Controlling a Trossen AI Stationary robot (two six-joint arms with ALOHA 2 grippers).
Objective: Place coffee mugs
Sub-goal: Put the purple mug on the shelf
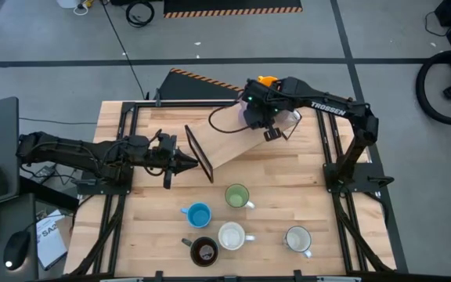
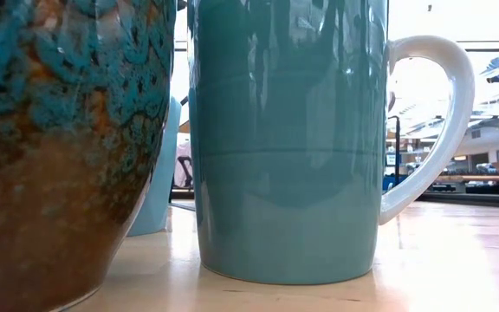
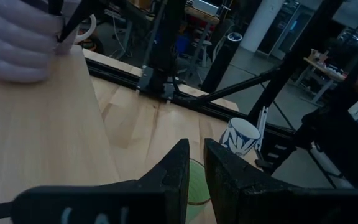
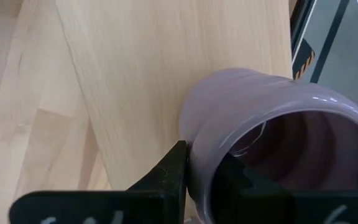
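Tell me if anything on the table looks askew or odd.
The wooden board lies skewed across the table, not square with its edges. On it, the right pincer clamps the rim of a purple mug. The five mugs nearer the front stand upright.

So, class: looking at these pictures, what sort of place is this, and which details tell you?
Most likely a robotics lab or workshop. Two dark arms are mounted at a wooden table, hazard-striped tape marks the grey concrete floor, and cables lie loose on it beyond the table, with metal frames and equipment behind.
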